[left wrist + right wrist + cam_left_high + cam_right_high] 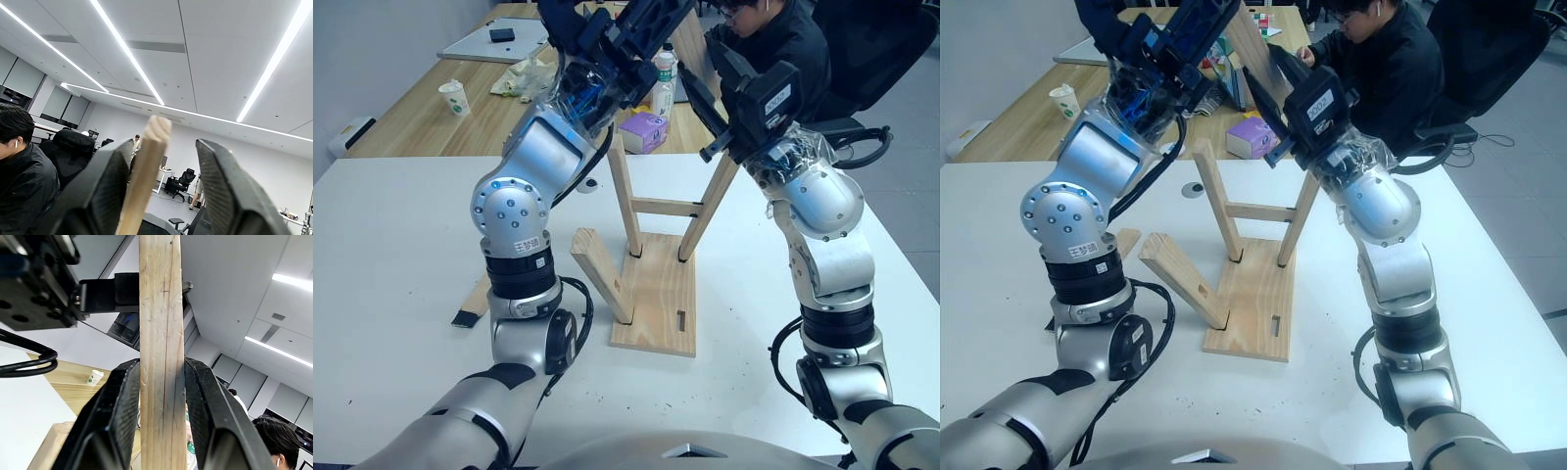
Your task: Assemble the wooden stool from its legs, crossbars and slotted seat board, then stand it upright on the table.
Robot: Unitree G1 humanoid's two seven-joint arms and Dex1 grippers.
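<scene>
White table (391,225) lies before you, and the seat board (661,304) rests flat on it near the middle, underside up, with an open slot (680,319) at its near right corner. At the board's near left corner, a slanted leg (602,274) sits in its slot and leans away to the left. A wood strip (475,302) lies flat on the table, well to the left.

At the board's far edge you have the left leg (625,196) and the right leg (705,220) standing in their slots, joined partway up by the crossbar (664,207).

Above these, your right gripper (162,364) has its fingers clamped on the flat faces of a loose leg (161,308) held in the air. Your left gripper (164,147) is raised beside it. Its fingers are spread, with a stick end (146,166) between them resting against one finger.

Beyond the table, a wooden desk (421,117) carries a paper cup (456,98), a purple box (644,130) and a bottle (664,83).
</scene>
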